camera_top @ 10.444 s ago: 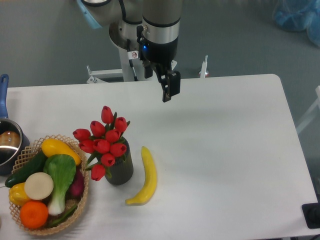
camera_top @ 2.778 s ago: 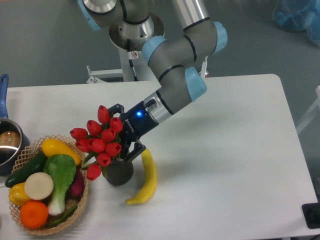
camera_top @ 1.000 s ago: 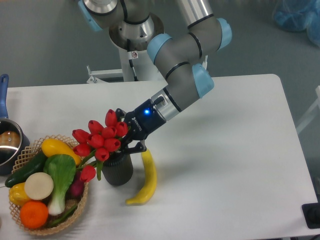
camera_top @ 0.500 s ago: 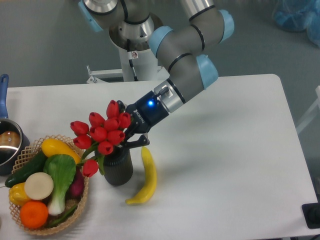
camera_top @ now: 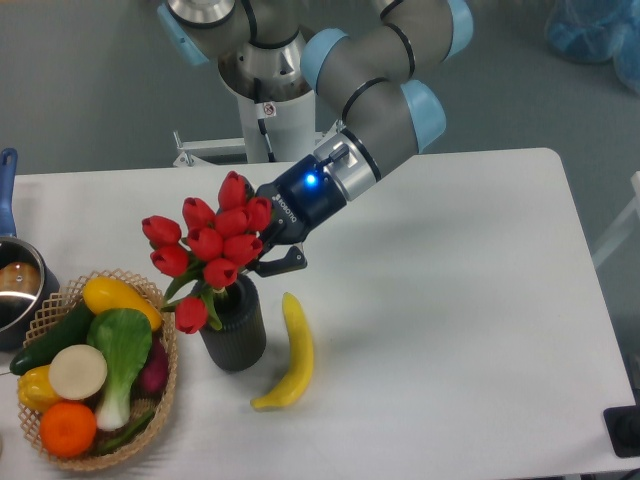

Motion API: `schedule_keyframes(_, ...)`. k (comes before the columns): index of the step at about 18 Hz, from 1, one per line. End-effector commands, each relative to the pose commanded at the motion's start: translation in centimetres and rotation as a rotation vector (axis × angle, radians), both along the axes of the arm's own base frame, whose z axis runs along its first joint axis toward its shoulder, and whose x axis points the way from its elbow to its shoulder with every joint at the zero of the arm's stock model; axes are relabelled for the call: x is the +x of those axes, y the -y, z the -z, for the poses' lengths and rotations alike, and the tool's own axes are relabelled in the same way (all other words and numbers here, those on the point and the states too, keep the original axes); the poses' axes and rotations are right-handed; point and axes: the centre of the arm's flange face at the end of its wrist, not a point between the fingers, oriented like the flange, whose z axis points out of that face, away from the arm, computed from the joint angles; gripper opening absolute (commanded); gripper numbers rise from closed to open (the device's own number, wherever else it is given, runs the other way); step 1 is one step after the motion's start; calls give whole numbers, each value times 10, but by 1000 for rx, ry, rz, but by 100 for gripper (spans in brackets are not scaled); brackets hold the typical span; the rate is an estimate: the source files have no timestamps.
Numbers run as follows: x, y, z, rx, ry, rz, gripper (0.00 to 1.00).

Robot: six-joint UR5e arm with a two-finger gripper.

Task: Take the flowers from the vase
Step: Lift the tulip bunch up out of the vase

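Observation:
The flowers (camera_top: 212, 246), a bunch of red tulip buds with green stems, are raised above the vase (camera_top: 234, 327), a short dark ribbed cup on the table. Their stems still reach down to the vase's mouth. My gripper (camera_top: 262, 250) comes in from the right and is shut on the bunch just behind the buds. One finger (camera_top: 283, 262) shows below the blooms; the other is hidden behind them.
A yellow banana (camera_top: 290, 353) lies just right of the vase. A wicker basket (camera_top: 163, 399) full of vegetables and fruit stands at the lower left. A steel pot with a blue handle (camera_top: 14, 280) is at the left edge.
My gripper has closed around the flowers and risen up and to the right, drawing the bunch upward out of the vase. The vase and banana have stayed in place.

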Motion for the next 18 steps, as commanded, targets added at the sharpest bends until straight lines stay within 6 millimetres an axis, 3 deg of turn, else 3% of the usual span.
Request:
schedule_keyframes(9, 0, 3, -18, 36, 39, -10, 36)
schedule_keyframes(18, -26, 25, -38, 59, 72, -76, 39)
